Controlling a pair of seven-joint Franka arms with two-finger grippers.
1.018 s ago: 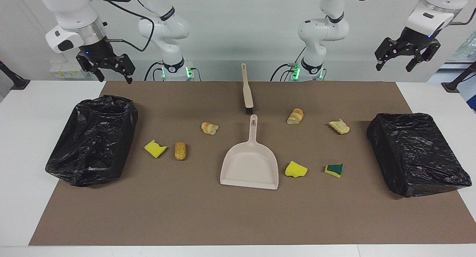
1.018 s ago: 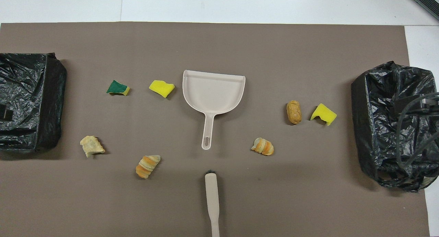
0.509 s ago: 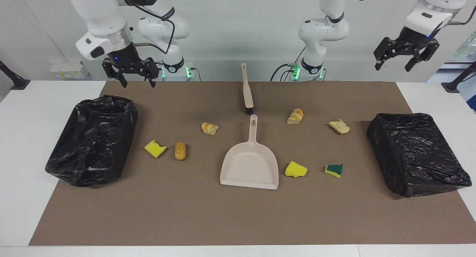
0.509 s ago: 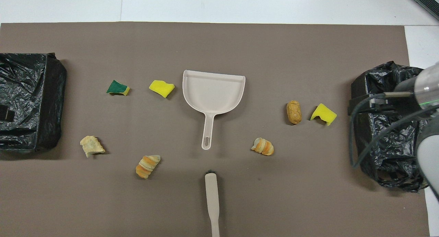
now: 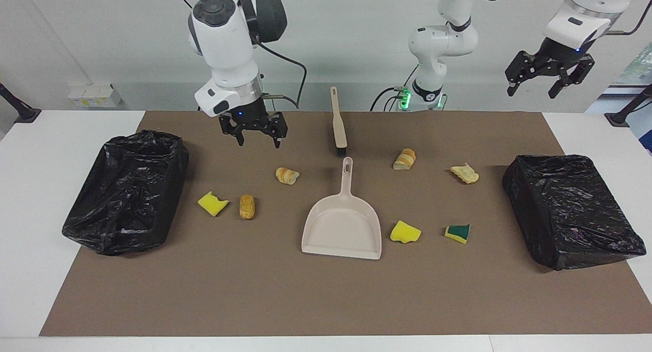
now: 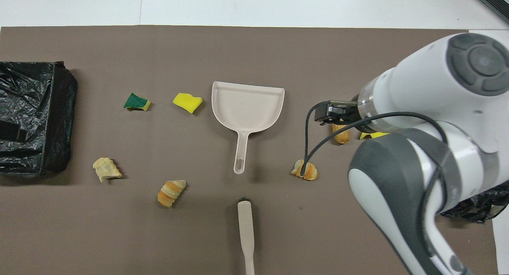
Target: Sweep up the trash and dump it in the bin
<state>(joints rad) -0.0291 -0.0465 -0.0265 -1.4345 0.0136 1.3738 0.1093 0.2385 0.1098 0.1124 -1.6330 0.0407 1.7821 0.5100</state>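
The trash (image 5: 288, 176) lies loose on the brown mat (image 5: 285, 296): seven scraps, yellow sponge chunks, one green-faced, and golden bread-like pieces, scattered around the dustpan (image 5: 342, 231) between two black-bagged bins (image 5: 127, 189). Nothing is swept or dumped; the whole job is left. The brush (image 5: 338, 125) lies untouched, nearer to the robots than the dustpan. The right gripper (image 5: 256, 133) hangs open and empty over the mat to the right of the dustpan. The left gripper (image 5: 548, 74) waits open and empty, high over its end of the table.
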